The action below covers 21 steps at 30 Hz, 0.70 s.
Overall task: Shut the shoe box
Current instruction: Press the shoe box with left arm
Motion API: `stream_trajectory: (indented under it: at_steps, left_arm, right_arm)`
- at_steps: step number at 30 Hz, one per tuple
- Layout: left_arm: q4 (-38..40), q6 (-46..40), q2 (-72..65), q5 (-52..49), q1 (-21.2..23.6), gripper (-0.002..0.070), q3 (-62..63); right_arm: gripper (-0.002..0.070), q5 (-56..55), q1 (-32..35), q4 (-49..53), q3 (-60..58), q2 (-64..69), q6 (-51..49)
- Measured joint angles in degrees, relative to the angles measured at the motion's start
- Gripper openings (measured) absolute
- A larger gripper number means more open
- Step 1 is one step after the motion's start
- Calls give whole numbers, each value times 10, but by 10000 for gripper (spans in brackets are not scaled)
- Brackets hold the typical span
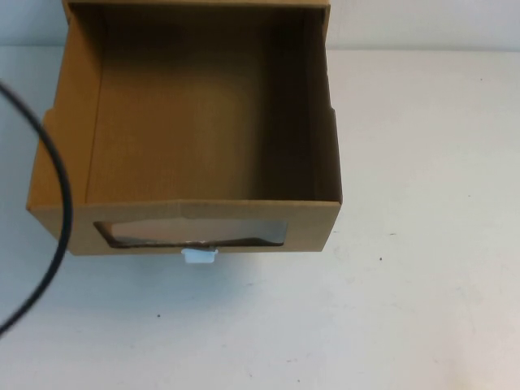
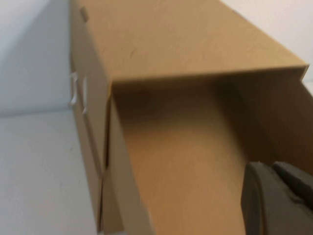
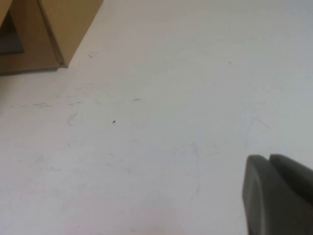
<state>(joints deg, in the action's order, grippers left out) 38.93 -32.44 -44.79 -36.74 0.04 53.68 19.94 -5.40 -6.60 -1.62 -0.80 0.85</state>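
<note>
The shoe box is a brown cardboard drawer pulled far out of its sleeve toward me, and its inside is empty. Its front panel has a dark window with a small white pull tab below it. Neither gripper shows in the high view. The left wrist view looks down on the drawer's floor, with my left gripper shut above it and holding nothing. My right gripper is shut over bare table, well clear of the shoe box's front corner.
A black cable curves across the left side of the high view, over the box's left front corner. White table lies in front of and to the right of the box.
</note>
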Motion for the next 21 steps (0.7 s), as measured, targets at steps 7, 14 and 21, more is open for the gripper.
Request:
stream_trajectory:
  at_steps: [7, 14, 21]
  left_arm:
    - [37, -87, -226, -64, 0, -5, 233]
    - [61, -125, -393, -111, 0, -5, 395]
    - [63, -133, -506, -124, 0, -5, 487]
  right_arm:
    - [-13, 0, 0, 0, 0, 0, 0]
    - [-13, 0, 0, 0, 0, 0, 0]
    - [-13, 0, 0, 0, 0, 0, 0]
